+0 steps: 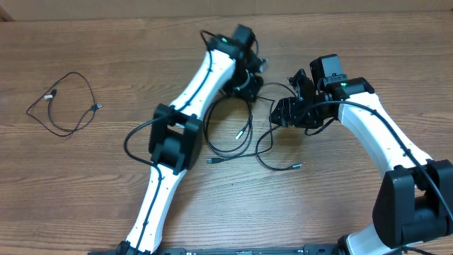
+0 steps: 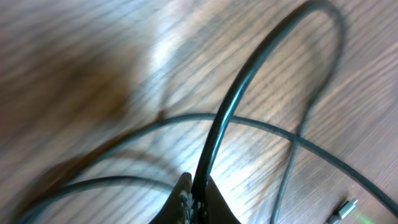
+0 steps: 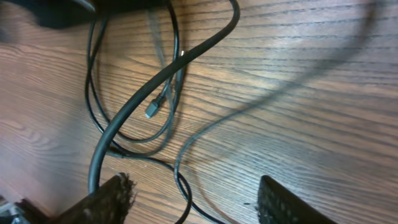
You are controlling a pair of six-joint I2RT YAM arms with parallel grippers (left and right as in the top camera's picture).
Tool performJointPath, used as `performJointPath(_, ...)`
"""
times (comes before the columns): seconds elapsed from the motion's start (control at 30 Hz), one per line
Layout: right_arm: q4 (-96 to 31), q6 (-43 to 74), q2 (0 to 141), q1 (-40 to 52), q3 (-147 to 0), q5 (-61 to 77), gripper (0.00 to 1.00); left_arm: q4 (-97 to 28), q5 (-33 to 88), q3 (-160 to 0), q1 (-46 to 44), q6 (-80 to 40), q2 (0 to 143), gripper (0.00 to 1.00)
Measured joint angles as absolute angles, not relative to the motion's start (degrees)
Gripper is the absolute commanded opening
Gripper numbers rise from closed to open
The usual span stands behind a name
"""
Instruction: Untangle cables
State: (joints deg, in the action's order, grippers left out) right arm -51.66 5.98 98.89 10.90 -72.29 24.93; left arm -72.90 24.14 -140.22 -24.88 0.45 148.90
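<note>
At left hand [image 2: 196, 190]: cable [image 2: 236, 93] pinched | right hand [image 3: 196, 186]: spread, beside loose cables [image 3: 152, 111]

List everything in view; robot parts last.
table: one, brown wood, under everything.
separate cable: one, black with small plug ends, lying in a loose loop at the table's left, apart from the arms.
tangled cables: several, exact count unclear, black with silver plug ends, overlapping at table centre between the arms.
left arm: one, white with black joints, reaching up to the tangle.
right arm: one, white with black joints, reaching in from the right.
left fingers: two, black, shut on one strand of the tangle.
right fingers: two, black, open above the tangle.
</note>
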Motion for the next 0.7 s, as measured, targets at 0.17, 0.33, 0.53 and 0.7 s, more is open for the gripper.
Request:
performJointPath(0.17, -52.88, 7.92, 98.89, 10.90, -72.29, 19.86, 0.60, -81.45, 24.16, -154.04, -16.91, 0.40, 148.42, 0.04)
performJointPath(0.33, -53.17, 10.70, 98.89, 10.90, -72.29, 15.11, 0.62, -85.54, 26.17, -165.01, -7.88, 0.12, 143.17, 0.04)
performJointPath(0.53, -52.69, 11.79, 98.89, 10.92, -72.29, 13.54, 0.66, -82.83, 39.83, -171.39, 3.62, -1.58, 131.55, 0.04)
performJointPath(0.7, -51.86, 11.92, 98.89, 10.90, -72.29, 13.32, 0.76, -79.44, 55.42, -172.31, 9.76, -2.85, 125.99, 0.04)
